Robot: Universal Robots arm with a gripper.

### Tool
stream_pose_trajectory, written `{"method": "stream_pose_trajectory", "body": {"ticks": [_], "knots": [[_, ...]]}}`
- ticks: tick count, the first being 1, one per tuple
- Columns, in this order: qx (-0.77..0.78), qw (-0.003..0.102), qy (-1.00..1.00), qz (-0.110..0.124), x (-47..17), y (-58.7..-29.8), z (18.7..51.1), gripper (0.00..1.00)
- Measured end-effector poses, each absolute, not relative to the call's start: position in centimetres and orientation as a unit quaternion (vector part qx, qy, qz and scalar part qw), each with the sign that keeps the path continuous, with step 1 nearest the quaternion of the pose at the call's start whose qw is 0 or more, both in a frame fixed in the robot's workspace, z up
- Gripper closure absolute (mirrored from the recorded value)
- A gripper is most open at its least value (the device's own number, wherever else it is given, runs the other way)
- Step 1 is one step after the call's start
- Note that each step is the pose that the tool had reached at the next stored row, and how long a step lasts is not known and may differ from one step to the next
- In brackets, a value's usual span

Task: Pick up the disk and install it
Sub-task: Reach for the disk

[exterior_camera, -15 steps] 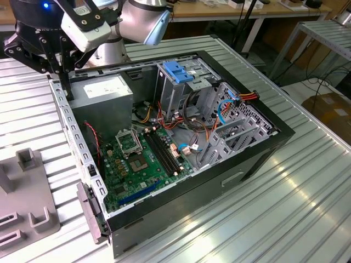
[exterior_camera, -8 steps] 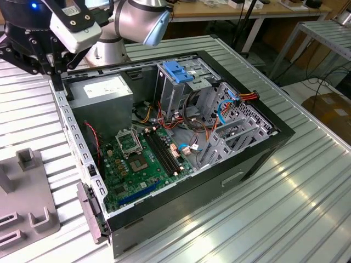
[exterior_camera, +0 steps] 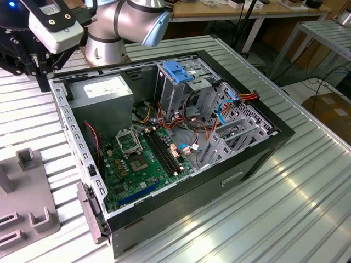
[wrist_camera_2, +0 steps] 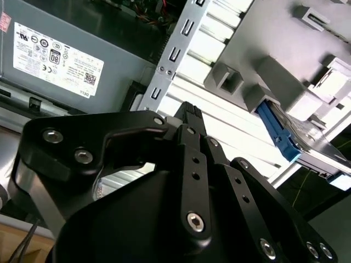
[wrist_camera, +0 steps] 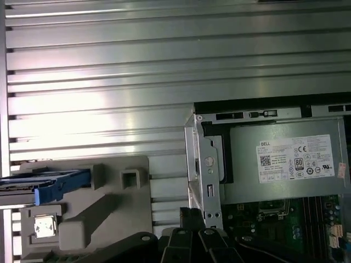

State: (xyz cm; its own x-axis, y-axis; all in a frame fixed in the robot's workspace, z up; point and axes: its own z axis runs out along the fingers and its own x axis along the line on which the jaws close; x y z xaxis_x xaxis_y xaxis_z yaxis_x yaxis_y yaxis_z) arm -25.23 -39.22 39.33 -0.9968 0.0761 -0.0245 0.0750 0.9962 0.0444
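The disk [wrist_camera: 52, 185] is a flat silver drive with a blue rail along its edge. It rests in a grey fixture [wrist_camera: 104, 211] on the slatted table, beside the open computer case [exterior_camera: 181, 137]. In the second wrist view the disk [wrist_camera_2: 281, 137] sits in the same fixture [wrist_camera_2: 274, 71]. My gripper [wrist_camera: 192, 216] hangs over the table between the fixture and the case's corner, apart from the disk. Its black fingers [wrist_camera_2: 189, 118] meet at the tips and hold nothing.
Inside the case are a grey power-supply box with a white sticker [exterior_camera: 104, 90], a green motherboard [exterior_camera: 140, 159] and a metal drive cage with a blue top [exterior_camera: 178, 71], with loose cables [exterior_camera: 219, 112] beside it. The grey fixture [exterior_camera: 30, 213] stands at the exterior view's left.
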Motion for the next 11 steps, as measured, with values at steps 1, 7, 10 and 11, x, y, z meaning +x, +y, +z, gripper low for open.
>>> {"method": "stream_pose_trajectory", "body": {"ticks": [1, 7, 10, 11], "knots": [[0.038, 0.013, 0.999, 0.022, -25.7, -39.2, 39.3, 0.9], [0.038, 0.006, 0.999, 0.021, -27.9, -38.6, 39.3, 0.9], [0.038, 0.006, 0.999, 0.021, -29.3, -38.0, 39.3, 0.9], [0.038, 0.006, 0.999, 0.021, -29.9, -37.9, 39.3, 0.9]]}}
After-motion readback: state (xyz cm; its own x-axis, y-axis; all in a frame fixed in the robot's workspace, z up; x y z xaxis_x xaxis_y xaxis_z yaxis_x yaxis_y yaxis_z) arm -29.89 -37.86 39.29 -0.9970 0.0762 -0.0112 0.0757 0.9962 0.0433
